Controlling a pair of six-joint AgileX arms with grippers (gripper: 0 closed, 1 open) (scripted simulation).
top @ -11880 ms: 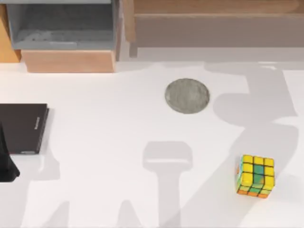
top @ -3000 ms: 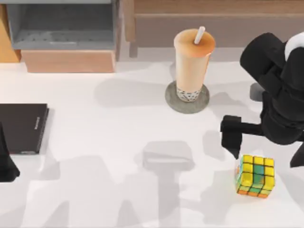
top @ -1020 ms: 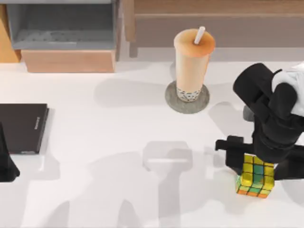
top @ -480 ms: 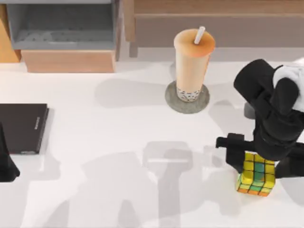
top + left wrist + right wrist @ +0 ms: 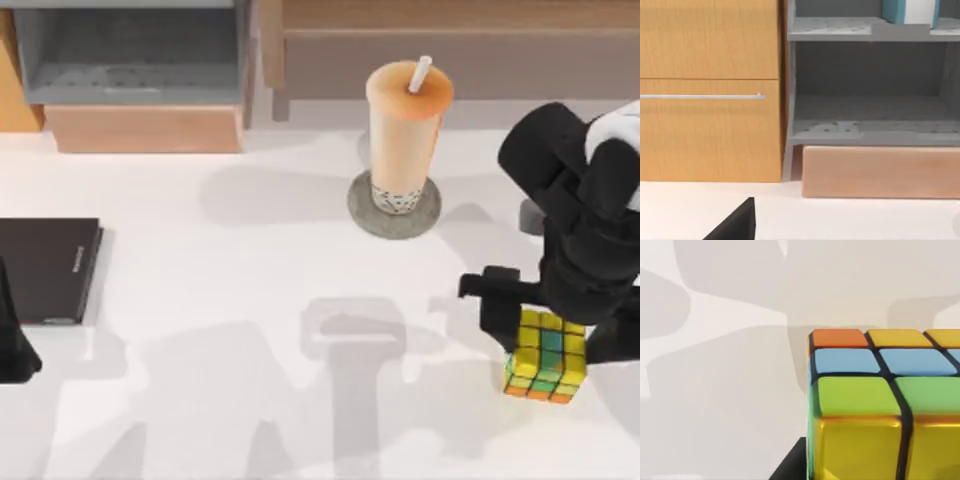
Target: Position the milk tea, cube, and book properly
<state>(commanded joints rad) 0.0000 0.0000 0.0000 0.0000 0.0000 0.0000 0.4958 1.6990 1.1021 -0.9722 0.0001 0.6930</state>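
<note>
The milk tea [image 5: 405,125] stands upright on a flat grey disc [image 5: 430,215] at the back middle of the table. The cube [image 5: 545,358] is near the front right, and my right gripper [image 5: 555,330] comes down over it, one black finger on each side, shut on it. Its orange, blue, green and yellow squares appear close up in the right wrist view [image 5: 880,405]. The book [image 5: 892,10], teal with white page edges, stands on the upper grey shelf in the left wrist view. My left arm [image 5: 12,345] is parked at the table's left edge.
A thin black slab [image 5: 48,270] lies at the left. A grey shelf unit [image 5: 130,55] with a wooden block [image 5: 145,128] below it is at the back left, beside an orange cabinet [image 5: 710,90]. A long wooden rack [image 5: 450,45] runs along the back right.
The right gripper came down around the cube and took hold of it; the cube has shifted slightly toward the back and right. The milk tea, absent in the oldest frame, now stands on the disc.
</note>
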